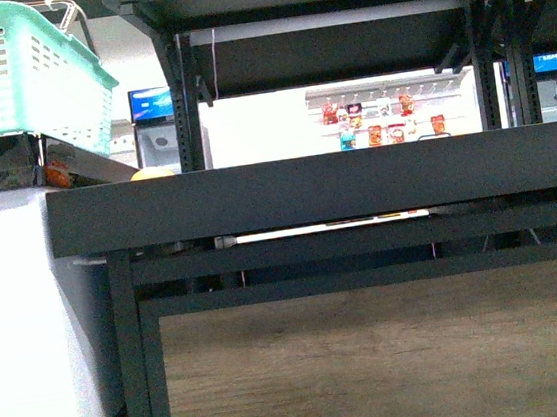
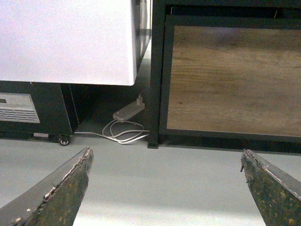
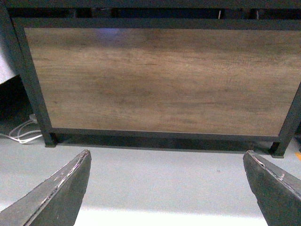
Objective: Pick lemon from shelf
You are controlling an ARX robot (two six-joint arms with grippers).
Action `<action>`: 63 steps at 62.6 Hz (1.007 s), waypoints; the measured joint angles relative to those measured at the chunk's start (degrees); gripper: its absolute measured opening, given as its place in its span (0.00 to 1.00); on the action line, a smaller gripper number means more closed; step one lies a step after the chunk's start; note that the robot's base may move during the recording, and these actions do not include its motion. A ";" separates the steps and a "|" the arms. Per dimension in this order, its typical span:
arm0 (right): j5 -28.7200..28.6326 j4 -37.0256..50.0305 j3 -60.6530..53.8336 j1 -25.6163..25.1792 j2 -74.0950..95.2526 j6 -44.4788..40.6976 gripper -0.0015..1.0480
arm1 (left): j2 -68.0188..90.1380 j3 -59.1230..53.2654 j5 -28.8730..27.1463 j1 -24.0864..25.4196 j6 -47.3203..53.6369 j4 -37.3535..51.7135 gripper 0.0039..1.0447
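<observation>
left gripper (image 2: 165, 153) jaws wide, empty | right gripper (image 3: 167, 154) same | both low by shelf (image 1: 183, 98) base | risk: tall lip (image 1: 356, 184) hides lemon (only a yellow sliver (image 1: 148, 171) shows), wrong fruit grabbed

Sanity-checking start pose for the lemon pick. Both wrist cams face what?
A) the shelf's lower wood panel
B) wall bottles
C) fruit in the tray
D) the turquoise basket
A: past the open left gripper and right gripper, each wrist view shows the lower wood panel above grey floor; no fruit in either.
</observation>
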 joint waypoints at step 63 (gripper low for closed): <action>0.00 0.00 0.00 0.00 0.00 0.00 0.93 | 0.00 0.00 0.00 0.00 0.00 0.00 0.92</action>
